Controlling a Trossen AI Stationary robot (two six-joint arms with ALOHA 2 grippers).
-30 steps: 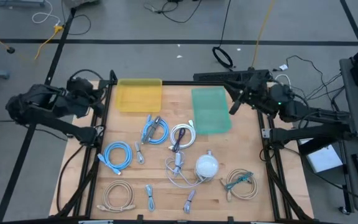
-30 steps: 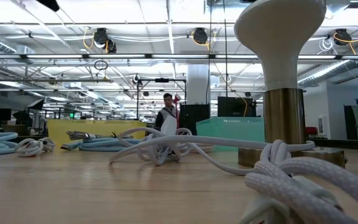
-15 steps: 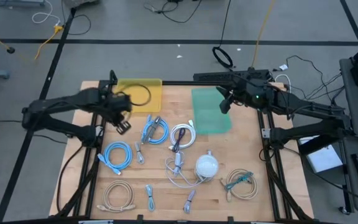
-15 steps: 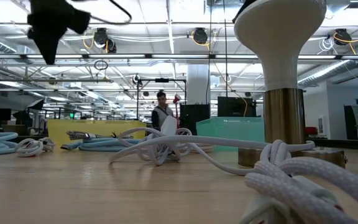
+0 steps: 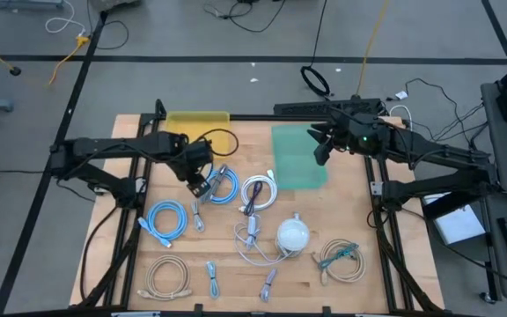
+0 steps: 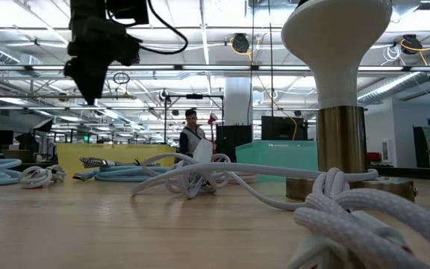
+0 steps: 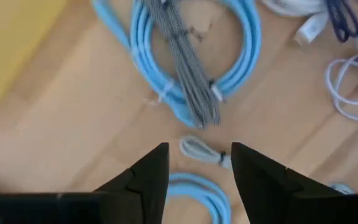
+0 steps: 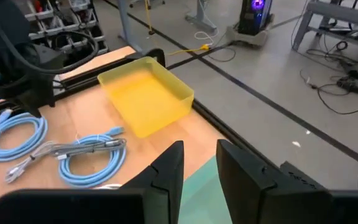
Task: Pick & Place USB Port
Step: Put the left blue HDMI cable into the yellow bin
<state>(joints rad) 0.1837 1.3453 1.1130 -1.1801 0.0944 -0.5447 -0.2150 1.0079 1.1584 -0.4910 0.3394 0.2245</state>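
My left gripper [image 5: 199,187] hangs over the table's left middle, pointing down, fingers open [image 7: 197,158]. Below it, between the fingertips and untouched, a short whitish USB cable piece [image 7: 199,149] lies flat on the wood [image 5: 198,216]. Just beyond it lies a light-blue coil with a grey braided cable across it [image 7: 191,62] [image 5: 218,183]. My right gripper [image 5: 319,148] hovers over the green tray [image 5: 299,167], its fingers [image 8: 199,158] a little apart with nothing between them. The yellow tray [image 5: 196,128] [image 8: 145,93] sits at the far left.
Another blue coil [image 5: 167,220], a white coil [image 5: 258,192], a white-knobbed stand with white cord [image 5: 293,235] [image 6: 334,45], beige coils [image 5: 167,277] [image 5: 341,261] and small cable pieces [image 5: 211,277] [image 5: 268,282] lie on the wood. A person [image 6: 192,142] stands far behind the table.
My left arm has swung in from beyond the table's left edge, over the yellow tray, toward the right and near side. It has come down and tipped until its gripper points at the table. My right gripper has edged a little toward the table's left over the green tray.
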